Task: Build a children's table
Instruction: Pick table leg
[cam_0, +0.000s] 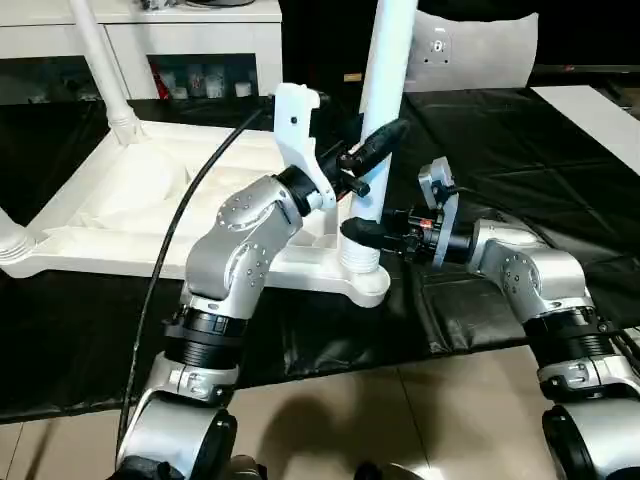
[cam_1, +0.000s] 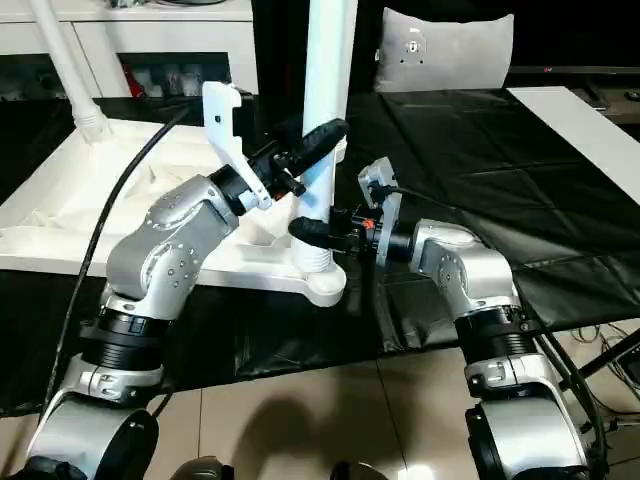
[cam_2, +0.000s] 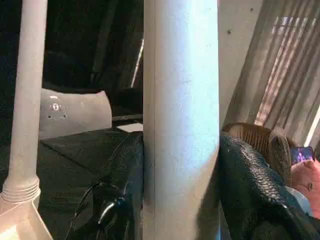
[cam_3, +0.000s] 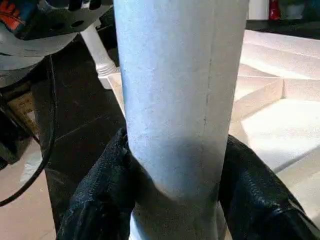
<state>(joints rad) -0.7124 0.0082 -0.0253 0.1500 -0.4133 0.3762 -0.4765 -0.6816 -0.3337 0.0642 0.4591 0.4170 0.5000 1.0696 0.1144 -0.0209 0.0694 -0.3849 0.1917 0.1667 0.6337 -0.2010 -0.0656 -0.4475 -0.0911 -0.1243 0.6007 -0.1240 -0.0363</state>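
Both tools clamped on one upright table leg at the tabletop's near corner.

Upturned white tabletop (cam_0: 150, 215) lying on black-draped counter (cam_0: 500, 130); leg (cam_0: 385, 90) standing in near corner socket (cam_0: 360, 265). Left tool (cam_0: 372, 150) gripping the leg higher up, right tool (cam_0: 365, 232) gripping it just above the socket, black fingers (cam_3: 100, 200) pressed on both sides. Second leg (cam_0: 100, 60) upright in far corner socket. White cabinet (cam_0: 200, 40) behind.
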